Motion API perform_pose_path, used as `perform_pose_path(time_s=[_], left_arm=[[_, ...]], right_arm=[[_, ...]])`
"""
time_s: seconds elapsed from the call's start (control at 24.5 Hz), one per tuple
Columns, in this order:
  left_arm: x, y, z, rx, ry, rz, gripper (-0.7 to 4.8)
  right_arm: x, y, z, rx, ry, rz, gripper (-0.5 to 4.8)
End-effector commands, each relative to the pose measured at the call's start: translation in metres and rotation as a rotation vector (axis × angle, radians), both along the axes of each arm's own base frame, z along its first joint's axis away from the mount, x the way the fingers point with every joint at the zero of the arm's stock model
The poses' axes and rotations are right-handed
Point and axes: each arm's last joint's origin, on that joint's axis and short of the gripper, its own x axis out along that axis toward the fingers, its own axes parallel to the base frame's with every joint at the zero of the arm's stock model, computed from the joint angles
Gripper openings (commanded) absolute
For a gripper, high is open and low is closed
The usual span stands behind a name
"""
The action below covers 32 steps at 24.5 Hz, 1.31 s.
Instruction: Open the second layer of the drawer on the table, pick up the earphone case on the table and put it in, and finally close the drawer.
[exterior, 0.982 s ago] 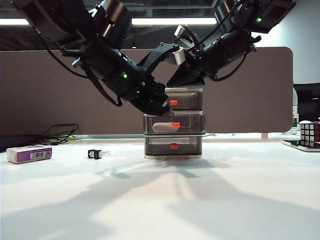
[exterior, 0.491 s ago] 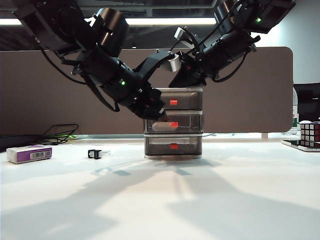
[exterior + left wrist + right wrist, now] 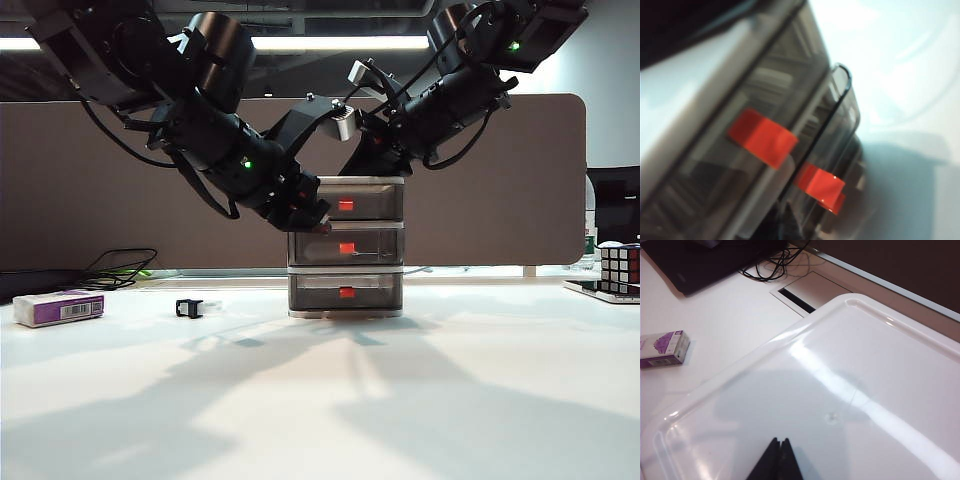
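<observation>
The drawer (image 3: 346, 245) stands mid-table, white-framed with three smoky grey layers. Its second layer (image 3: 372, 246) sits nearly flush with the other two, its red tab (image 3: 347, 247) facing me. My left gripper (image 3: 320, 226) is shut, its tip against that layer's upper left front. The left wrist view is blurred: the second layer's tab (image 3: 820, 182) shows just beyond my dark left gripper (image 3: 785, 225). My right gripper (image 3: 372, 168) is shut and rests on the drawer's white top (image 3: 855, 390), its closed tip (image 3: 780, 441) touching the lid. The earphone case is hidden behind the smoky front.
A white-and-purple box (image 3: 58, 307) and a small black clip (image 3: 188, 308) lie on the table (image 3: 320, 400) to the left. Black cables (image 3: 120, 268) trail at the back left, and a Rubik's cube (image 3: 620, 268) stands at the right edge. A brown partition closes the back.
The second layer, which stuck out with a white case visible inside, has slid back in. My left gripper followed it toward the cabinet. The right gripper stayed on top.
</observation>
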Motion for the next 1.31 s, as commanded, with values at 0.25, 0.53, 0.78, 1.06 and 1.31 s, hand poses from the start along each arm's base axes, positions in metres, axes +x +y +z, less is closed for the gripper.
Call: perform_pose_path(time_s=[0.25, 0.53, 0.78, 1.06, 1.31], left_arm=[[0.006, -0.003, -0.012, -0.022, 0.004, 0.017, -0.06], [0.009, -0.003, -0.015, -0.014, -0.027, 0.070, -0.06], [0.006, -0.002, -0.012, -0.002, 0.004, 0.052, -0.06], [-0.017, 0.010, 0.032, 0.004, 0.035, 0.009, -0.06], [-0.070, 0.044, 0.071, -0.045, -0.028, 0.063, -0.06]], right_arm=[[0.000, 0.000, -0.006, -0.019, 0.031, -0.004, -0.05], [0.000, 0.000, -0.006, -0.021, 0.031, -0.002, -0.05], [-0.001, 0.001, -0.006, -0.020, 0.017, 0.038, -0.05], [-0.012, -0.002, 0.024, 0.000, -0.071, 0.097, -0.05], [-0.044, -0.022, 0.073, 0.003, -0.101, 0.089, -0.05]])
